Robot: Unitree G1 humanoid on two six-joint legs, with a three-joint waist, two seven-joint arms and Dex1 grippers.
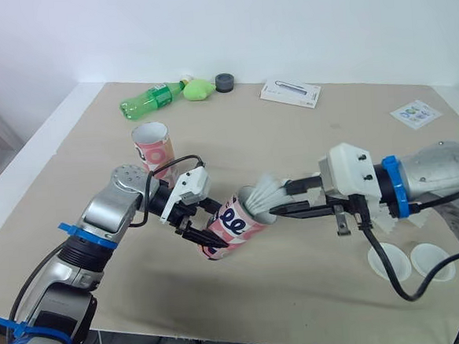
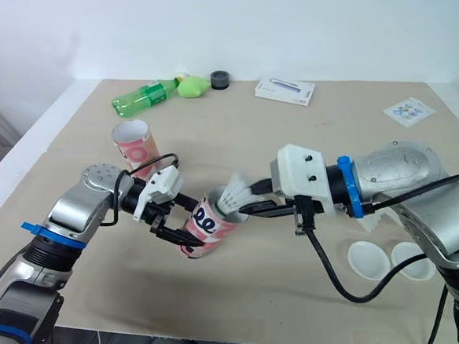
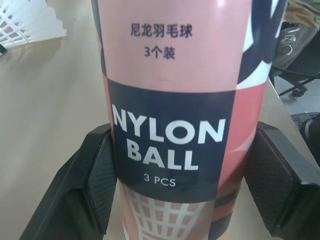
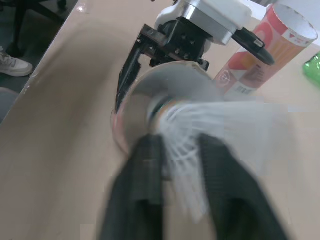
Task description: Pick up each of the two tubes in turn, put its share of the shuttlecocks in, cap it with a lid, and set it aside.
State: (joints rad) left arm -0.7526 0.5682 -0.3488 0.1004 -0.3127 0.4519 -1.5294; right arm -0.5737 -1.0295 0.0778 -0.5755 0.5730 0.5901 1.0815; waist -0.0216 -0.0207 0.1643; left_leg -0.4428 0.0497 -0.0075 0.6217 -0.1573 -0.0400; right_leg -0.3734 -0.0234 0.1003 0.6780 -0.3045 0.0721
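My left gripper (image 1: 198, 225) is shut on a pink and navy tube (image 1: 232, 228), held tilted above the table with its open mouth toward the right. Its label reads "NYLON BALL" (image 3: 169, 142) in the left wrist view. My right gripper (image 1: 281, 204) is letting go of a white shuttlecock (image 1: 263, 196), whose nose sits at the tube's mouth (image 4: 150, 107). A second tube (image 1: 153, 150) stands upright and open behind my left arm. Two white lids (image 1: 389, 261) (image 1: 431, 259) lie at the front right. More white shuttlecocks (image 1: 402, 216) lie under my right wrist.
At the back lie a green bottle (image 1: 147, 99), a green lump (image 1: 198, 89), a grey roll (image 1: 224, 82) and a white box (image 1: 290, 94). A small printed card (image 1: 415, 114) lies at the right. The table's front edge (image 1: 225, 337) runs well in front of the tube.
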